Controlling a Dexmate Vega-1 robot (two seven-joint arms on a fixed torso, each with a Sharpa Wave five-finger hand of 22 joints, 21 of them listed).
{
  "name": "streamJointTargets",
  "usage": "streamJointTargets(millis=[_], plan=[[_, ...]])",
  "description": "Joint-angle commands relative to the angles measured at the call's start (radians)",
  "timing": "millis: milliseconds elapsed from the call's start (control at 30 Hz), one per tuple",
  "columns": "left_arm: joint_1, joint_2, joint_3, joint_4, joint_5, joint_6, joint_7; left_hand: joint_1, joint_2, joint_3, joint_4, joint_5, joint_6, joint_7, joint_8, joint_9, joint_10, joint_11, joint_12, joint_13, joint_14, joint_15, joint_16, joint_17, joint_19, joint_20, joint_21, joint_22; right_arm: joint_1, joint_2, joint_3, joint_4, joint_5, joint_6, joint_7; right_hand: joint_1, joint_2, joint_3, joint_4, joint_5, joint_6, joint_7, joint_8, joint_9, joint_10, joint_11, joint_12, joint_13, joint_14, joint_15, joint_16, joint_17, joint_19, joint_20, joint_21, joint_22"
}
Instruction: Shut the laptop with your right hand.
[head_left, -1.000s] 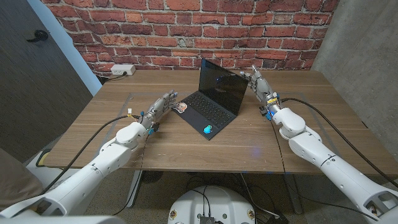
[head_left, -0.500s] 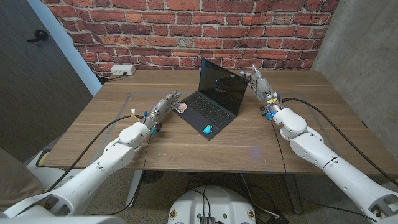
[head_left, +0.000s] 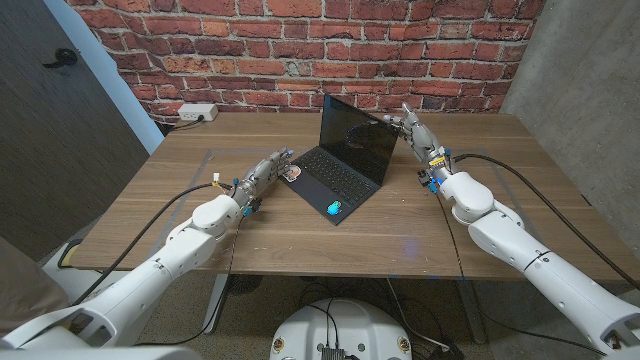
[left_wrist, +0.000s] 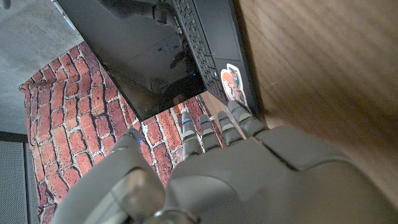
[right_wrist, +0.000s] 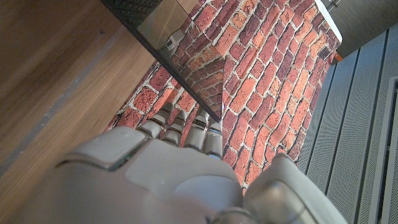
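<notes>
black laptop (head_left: 345, 160) stands open at mid-table, screen upright. right hand (head_left: 412, 131) sits behind the lid's top right corner, fingers extended together, touching its edge, gripping nothing. left hand (head_left: 266, 170) rests by the laptop's left corner, fingers straight together, empty.

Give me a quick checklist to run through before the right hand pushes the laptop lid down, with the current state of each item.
1. Laptop lid open and upright, so there is something to shut: ok.
2. Right hand at the lid's top edge behind the screen: ok.
3. Right fingers actually touching the lid: cannot tell.
4. Left hand at the base's corner by the sticker, clear of the keyboard: ok.
5. Nothing lying on the keyboard: ok.
6. Bare table behind the lid: ok.
</notes>
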Motion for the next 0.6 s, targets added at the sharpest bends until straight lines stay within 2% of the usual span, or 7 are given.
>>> streamJointTargets(millis=[33,167,300,367,433,500,600], plan=[[0.000,0.004,0.000,0.004,0.003,0.011,0.008,0.000,-0.008,0.001,-0.002,0.003,-0.006,-0.001,-0.001,0.002,-0.008,0.001,-0.001,0.001,-0.009,-0.055,-0.004,0.005,-0.010,-0.003,-0.003,0.002,0.003,-0.002,-0.013,-0.021,-0.015,-0.005,0.008,0.014,0.008,0.001,-0.004,0.008,0.041,-0.008,0.010,0.006,0.052,-0.020,0.019,0.003,0.030,-0.007,0.009,0.003,0.014,0.006,0.004,0.004],[0.000,0.002,0.000,0.007,0.001,0.009,0.007,-0.001,-0.008,0.001,-0.002,0.003,-0.007,-0.002,-0.002,0.002,-0.009,0.000,-0.001,0.001,-0.012,-0.054,-0.004,0.005,-0.016,-0.004,-0.004,0.002,0.004,-0.002,-0.016,-0.028,-0.009,-0.008,0.018,0.015,0.013,0.000,-0.005,0.008,0.065,-0.006,0.013,0.006,0.111,-0.019,0.036,0.004,0.057,-0.012,0.013,0.003,0.016,0.007,0.003,0.004],[0.000,0.003,0.000,0.007,0.000,0.011,0.006,-0.002,-0.008,0.000,-0.001,0.003,-0.007,-0.001,-0.003,0.002,-0.014,0.001,-0.002,0.001,-0.014,-0.053,-0.004,0.005,-0.021,-0.007,-0.005,0.002,0.000,-0.006,-0.018,-0.037,-0.008,-0.003,0.028,0.014,0.016,-0.002,-0.005,0.008,0.078,0.004,0.011,0.006,0.136,-0.014,0.040,0.004,0.106,-0.042,0.022,0.004,0.033,0.009,0.008,0.004],[0.001,0.004,0.000,0.007,-0.001,0.013,0.007,-0.002,-0.009,0.000,-0.001,0.003,-0.008,-0.001,-0.003,0.002,-0.014,0.002,-0.002,0.001,-0.014,-0.053,-0.004,0.005,-0.022,-0.008,-0.005,0.003,-0.001,-0.009,-0.018,-0.044,-0.007,-0.005,0.032,0.012,0.018,-0.004,-0.003,0.008,0.099,0.009,0.013,0.006,0.148,-0.012,0.039,0.003,0.143,-0.059,0.028,0.005,0.062,0.005,0.017,0.005],[0.001,0.003,0.000,0.008,-0.001,0.015,0.008,-0.002,-0.009,0.000,-0.001,0.003,-0.007,-0.001,-0.003,0.002,-0.015,0.002,-0.002,0.001,-0.015,-0.052,-0.003,0.005,-0.022,-0.008,-0.005,0.003,0.002,-0.017,-0.021,-0.048,-0.008,-0.005,0.047,0.008,0.022,-0.008,0.000,0.007,0.108,0.010,0.010,0.006,0.167,-0.012,0.040,0.003,0.185,-0.066,0.033,0.008,0.122,-0.006,0.038,0.011],[-0.002,0.003,0.002,0.011,-0.001,0.017,0.004,-0.001,-0.006,0.001,-0.001,0.003,-0.007,0.000,-0.003,0.002,-0.016,0.004,-0.002,0.002,-0.014,-0.053,-0.002,0.005,-0.024,-0.016,-0.005,0.003,0.012,-0.029,-0.027,-0.046,-0.005,-0.008,0.077,0.006,0.023,-0.009,0.001,0.007,0.121,0.013,0.011,0.006,0.181,-0.010,0.042,0.003,0.208,-0.063,0.037,0.010,0.147,-0.009,0.047,0.015],[-0.005,0.002,0.004,0.015,0.001,0.016,0.002,0.000,-0.002,0.002,-0.001,0.004,-0.002,-0.001,-0.002,0.002,-0.019,0.006,-0.003,0.002,-0.014,-0.052,-0.002,0.005,-0.025,-0.019,-0.004,0.003,0.021,-0.038,-0.033,-0.049,-0.002,-0.011,0.101,0.006,0.024,-0.011,0.001,0.007,0.148,0.020,0.018,0.006,0.214,0.005,0.051,0.003,0.214,-0.062,0.032,0.011,0.157,-0.012,0.051,0.020]])
